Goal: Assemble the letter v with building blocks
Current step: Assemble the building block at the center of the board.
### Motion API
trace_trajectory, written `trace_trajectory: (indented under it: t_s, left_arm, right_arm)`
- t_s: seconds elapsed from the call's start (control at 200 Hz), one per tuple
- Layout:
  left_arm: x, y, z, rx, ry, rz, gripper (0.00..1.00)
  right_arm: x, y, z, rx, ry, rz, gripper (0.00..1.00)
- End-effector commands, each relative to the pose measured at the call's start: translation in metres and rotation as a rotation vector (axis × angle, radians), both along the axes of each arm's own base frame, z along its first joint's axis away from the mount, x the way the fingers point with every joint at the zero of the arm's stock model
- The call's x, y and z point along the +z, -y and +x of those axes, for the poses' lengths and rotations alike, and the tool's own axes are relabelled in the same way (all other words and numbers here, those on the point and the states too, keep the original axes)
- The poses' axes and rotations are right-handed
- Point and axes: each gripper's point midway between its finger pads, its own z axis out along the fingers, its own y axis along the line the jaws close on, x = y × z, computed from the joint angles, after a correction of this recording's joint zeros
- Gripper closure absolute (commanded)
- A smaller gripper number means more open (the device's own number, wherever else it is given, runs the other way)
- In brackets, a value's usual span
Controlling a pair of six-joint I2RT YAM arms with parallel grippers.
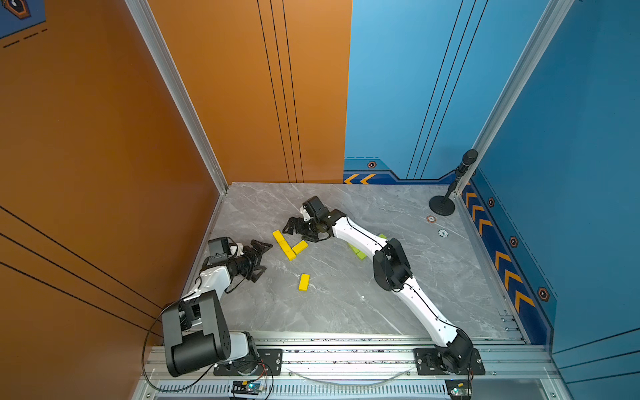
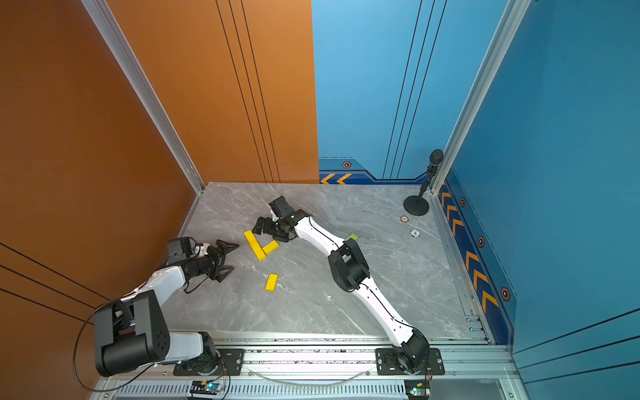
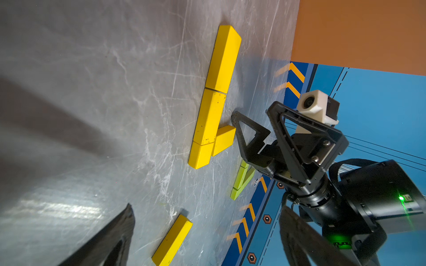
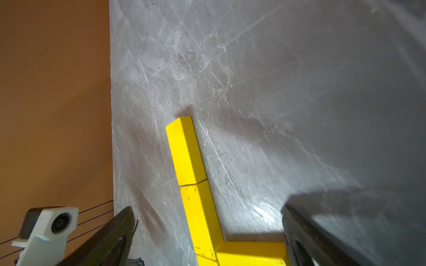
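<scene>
Three yellow building blocks lie end to end in a slanted row (image 1: 284,245) (image 2: 255,245) (image 3: 213,96) (image 4: 186,152). A short yellow block (image 1: 300,246) (image 4: 251,251) branches off its near end. My right gripper (image 1: 294,233) (image 2: 266,232) (image 4: 207,208) hangs open behind that joint and holds nothing. A loose yellow block (image 1: 304,282) (image 2: 271,282) (image 3: 171,240) lies nearer the front. My left gripper (image 1: 267,257) (image 2: 234,257) (image 3: 206,207) stands open and empty left of the row. Lime-green blocks (image 1: 359,253) (image 3: 241,182) are mostly hidden under the right arm.
A black microphone stand (image 1: 442,204) occupies the back right corner, with two small discs (image 1: 431,218) (image 1: 443,233) near it. The orange wall (image 1: 104,156) runs close along the left arm's side. A metal rail (image 1: 346,356) carries both arm bases at the front.
</scene>
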Motion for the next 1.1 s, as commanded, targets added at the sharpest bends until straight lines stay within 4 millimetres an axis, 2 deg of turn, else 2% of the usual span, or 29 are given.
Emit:
trace_trajectory:
  t_s: [0.0, 0.105, 0.185, 0.195, 0.205, 0.27, 0.31, 0.451, 0.556, 0.586, 0.751, 0.771, 0.826, 0.921, 1.011, 1.096]
  left_arm:
    - [0.021, 0.003, 0.012, -0.025, 0.026, 0.051, 0.02]
    - [0.039, 0.006, 0.02, -0.059, 0.037, 0.13, 0.02]
    - [0.052, 0.01, 0.029, -0.083, 0.041, 0.203, 0.02]
    - [0.053, 0.011, 0.029, -0.087, 0.036, 0.214, 0.02]
    - [0.055, 0.012, 0.03, -0.093, 0.036, 0.224, 0.02]
    - [0.065, 0.017, 0.035, -0.142, 0.019, 0.302, 0.02]
    - [0.078, 0.021, 0.042, -0.181, 0.028, 0.354, 0.02]
    - [0.091, 0.028, 0.052, -0.314, -0.038, 0.495, 0.02]
    - [0.094, 0.047, 0.061, -0.484, -0.081, 0.624, 0.02]
    - [0.089, 0.054, 0.062, -0.542, -0.113, 0.648, 0.02]
    - [0.072, 0.085, 0.074, -0.807, -0.15, 0.785, 0.0]
    - [0.07, 0.088, 0.076, -0.839, -0.143, 0.821, 0.0]
    - [0.064, 0.09, 0.08, -0.896, -0.136, 0.924, 0.0]
    - [0.048, 0.097, 0.082, -0.98, -0.147, 0.978, 0.01]
    - [0.036, 0.108, 0.088, -1.059, -0.13, 1.0, 0.02]
    - [0.02, 0.122, 0.092, -1.144, -0.125, 1.034, 0.05]
  right_arm:
    - [0.003, 0.002, 0.014, 0.001, 0.035, 0.025, 0.0]
    - [0.033, 0.008, 0.027, -0.026, 0.078, 0.061, 0.0]
    - [0.061, 0.008, 0.027, -0.027, 0.114, 0.084, 0.0]
    - [0.066, 0.021, 0.039, -0.051, 0.122, 0.086, 0.0]
    - [0.071, 0.024, 0.042, -0.058, 0.127, 0.09, 0.0]
    - [0.104, 0.035, 0.046, -0.073, 0.171, 0.107, 0.0]
    - [0.123, 0.045, 0.048, -0.091, 0.197, 0.103, 0.0]
    - [0.171, 0.119, 0.057, -0.22, 0.228, 0.051, 0.0]
    - [0.21, 0.18, 0.045, -0.264, 0.301, -0.018, 0.0]
    - [0.224, 0.199, 0.038, -0.281, 0.32, -0.039, 0.0]
    - [0.243, 0.277, -0.007, -0.333, 0.36, -0.124, 0.0]
    - [0.235, 0.286, -0.015, -0.34, 0.35, -0.141, 0.0]
    - [0.234, 0.307, -0.032, -0.362, 0.355, -0.156, 0.0]
    - [0.23, 0.338, -0.058, -0.4, 0.351, -0.152, 0.0]
    - [0.228, 0.36, -0.076, -0.432, 0.347, -0.138, 0.0]
    - [0.224, 0.368, -0.089, -0.426, 0.349, -0.153, 0.0]
